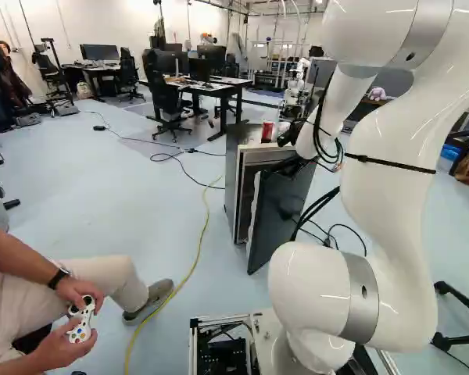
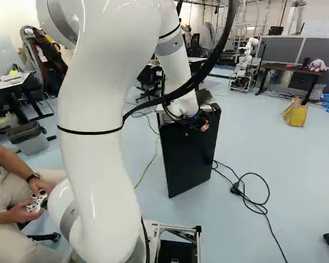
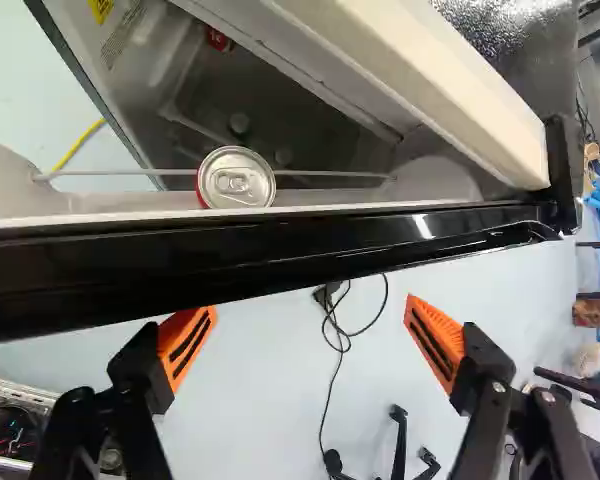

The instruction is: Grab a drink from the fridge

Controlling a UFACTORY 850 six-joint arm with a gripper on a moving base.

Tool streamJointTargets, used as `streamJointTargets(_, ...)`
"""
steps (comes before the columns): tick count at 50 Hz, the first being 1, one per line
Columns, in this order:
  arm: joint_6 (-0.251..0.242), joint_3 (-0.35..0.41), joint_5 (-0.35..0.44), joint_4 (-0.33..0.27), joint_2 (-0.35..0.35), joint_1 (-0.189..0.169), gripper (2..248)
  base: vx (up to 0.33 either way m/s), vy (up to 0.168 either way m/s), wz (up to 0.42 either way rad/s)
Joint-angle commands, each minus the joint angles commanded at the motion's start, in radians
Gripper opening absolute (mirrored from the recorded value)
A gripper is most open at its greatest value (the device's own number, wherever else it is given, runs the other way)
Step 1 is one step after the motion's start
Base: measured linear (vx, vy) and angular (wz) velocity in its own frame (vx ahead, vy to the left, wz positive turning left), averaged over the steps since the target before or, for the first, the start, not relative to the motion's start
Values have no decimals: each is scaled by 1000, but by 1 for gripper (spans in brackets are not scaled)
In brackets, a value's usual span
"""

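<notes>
- Drink can is seen upright in the inner rack of the fridge door, behind a thin wire rail; the door is ajar on the fridge.
- The gripper is placed on the outer side of that door, its fingers spread wide with nothing held between them.
- From the gripper, the can is found across the door's top edge, toward the cabinet, and offset slightly to the finger nearer the base frame.
- The can's long axis is pointed roughly along the gripper's line of sight, so a descent over the lid seems suited; the door edge would first have to be cleared, and could be knocked if the crossing were made too low.
- Only one arm is called on here.
- The can is round, with a smooth silvery lid, a pull tab and a strip of red wall shown.
- The door is edged in glossy black, lined with pale moulded plastic, and faced with a flat dark panel.
- The orange pads are wedge-shaped and cut with dark slots.
- A red can is also seen on the fridge's top.
</notes>
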Motion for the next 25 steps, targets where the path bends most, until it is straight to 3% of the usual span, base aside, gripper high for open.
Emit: streamJointTargets(25, 0, -28, 0, 0, -21, 24, 247, 0, 0, 0)
